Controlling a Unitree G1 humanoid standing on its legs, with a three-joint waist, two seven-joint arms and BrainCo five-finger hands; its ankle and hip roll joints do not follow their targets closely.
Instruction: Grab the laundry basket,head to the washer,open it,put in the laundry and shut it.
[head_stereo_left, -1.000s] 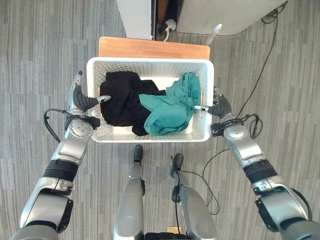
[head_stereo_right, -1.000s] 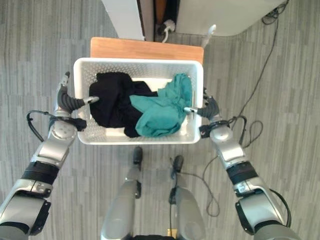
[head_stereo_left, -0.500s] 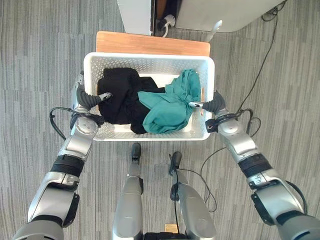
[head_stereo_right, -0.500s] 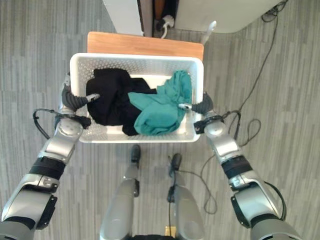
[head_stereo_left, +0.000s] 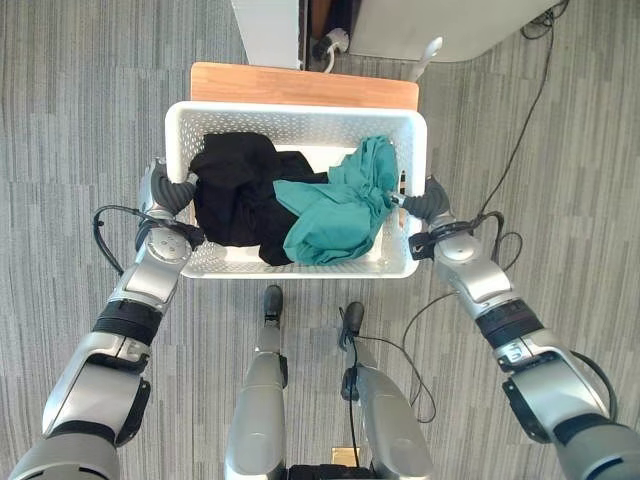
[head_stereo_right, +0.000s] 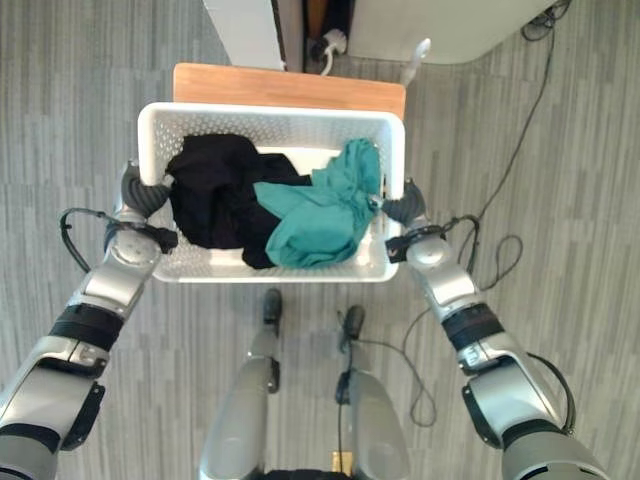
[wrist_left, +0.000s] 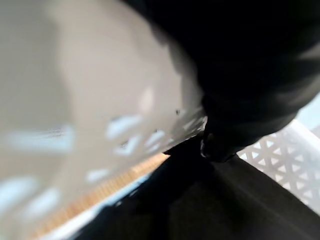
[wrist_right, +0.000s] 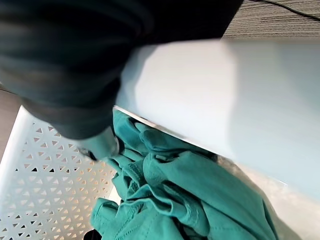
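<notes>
Laundry basket (head_stereo_left: 296, 262), white and perforated, is sitting dead centre in the head views, over the grey striped floor (head_stereo_left: 80, 120). The left hand (head_stereo_left: 168, 193) is clamping the basket's nine o'clock wall, its thumb hooking over the rim. The right hand (head_stereo_left: 427, 202) is still closing on the three o'clock wall, one finger curling over the rim beside the cloth. Inside, the black garment (head_stereo_left: 235, 195) is lying toward nine o'clock, the teal garment (head_stereo_left: 340, 212) toward three o'clock, the two overlapping. Beyond, at twelve o'clock, the wooden tabletop (head_stereo_left: 300, 87) is peeking out just behind the basket's far rim.
</notes>
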